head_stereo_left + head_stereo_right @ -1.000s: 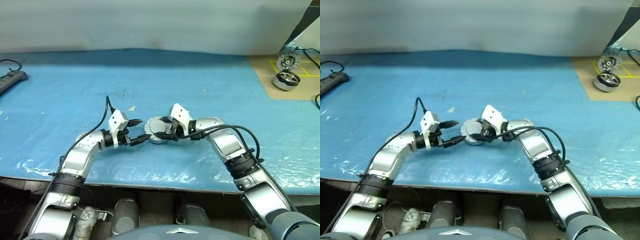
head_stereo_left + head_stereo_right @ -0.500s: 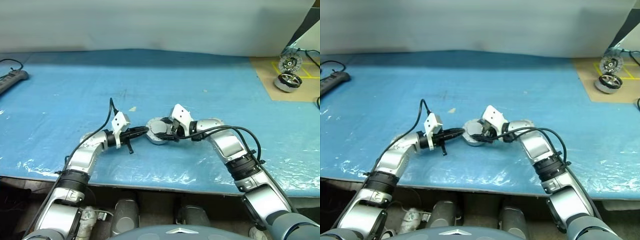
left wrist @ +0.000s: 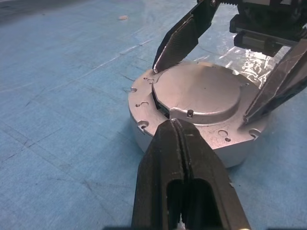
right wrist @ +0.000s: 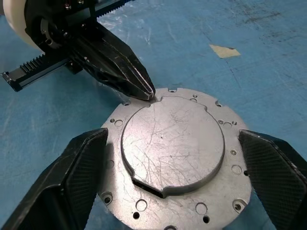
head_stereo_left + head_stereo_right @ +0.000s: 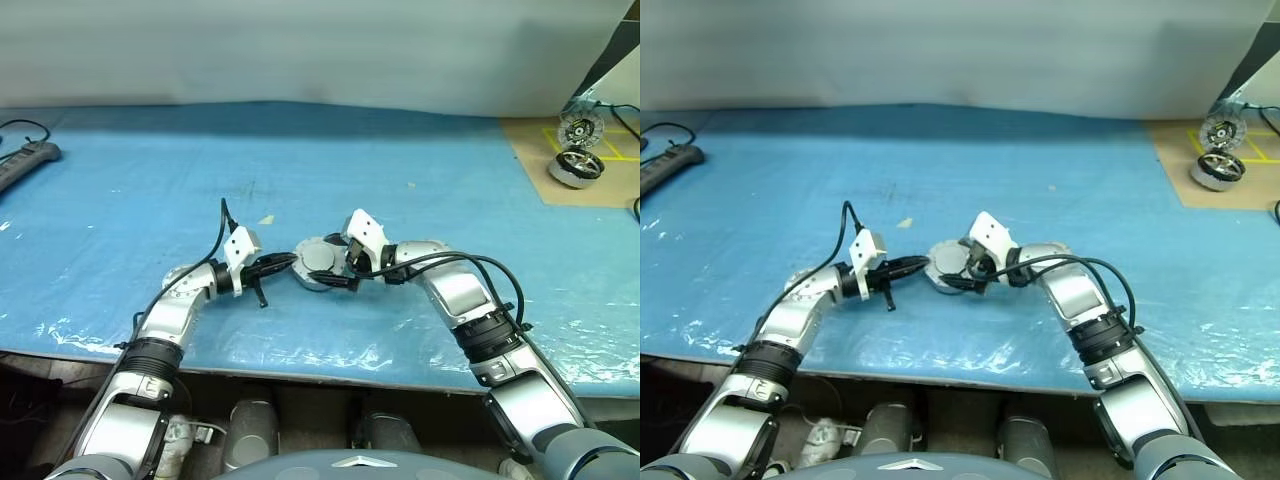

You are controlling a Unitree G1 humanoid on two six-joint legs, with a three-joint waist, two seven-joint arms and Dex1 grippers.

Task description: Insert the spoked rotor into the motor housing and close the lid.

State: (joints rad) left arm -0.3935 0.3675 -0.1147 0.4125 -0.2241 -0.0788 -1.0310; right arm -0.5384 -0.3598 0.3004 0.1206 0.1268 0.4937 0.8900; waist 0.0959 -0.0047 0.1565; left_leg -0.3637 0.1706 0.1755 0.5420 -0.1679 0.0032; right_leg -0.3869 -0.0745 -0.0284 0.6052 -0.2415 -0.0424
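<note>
My left gripper [image 3: 178,125] was pinched tight with its tip at the rim of the lid [image 4: 172,143], which lay flat on the motor housing [image 3: 144,127] between my wide-open right gripper [image 4: 175,175] fingers, so I judged a soft, straight push was best.

- A workshop or robotics lab bench, not a home.
- The counter [image 5: 420,130] carries a blue plastic sheet under wrinkled film.
- A power strip [image 5: 22,162] lies at its left edge.
- A spare motor unit [image 5: 577,150] stands on a cardboard pad marked with yellow tape [image 5: 600,140].
</note>
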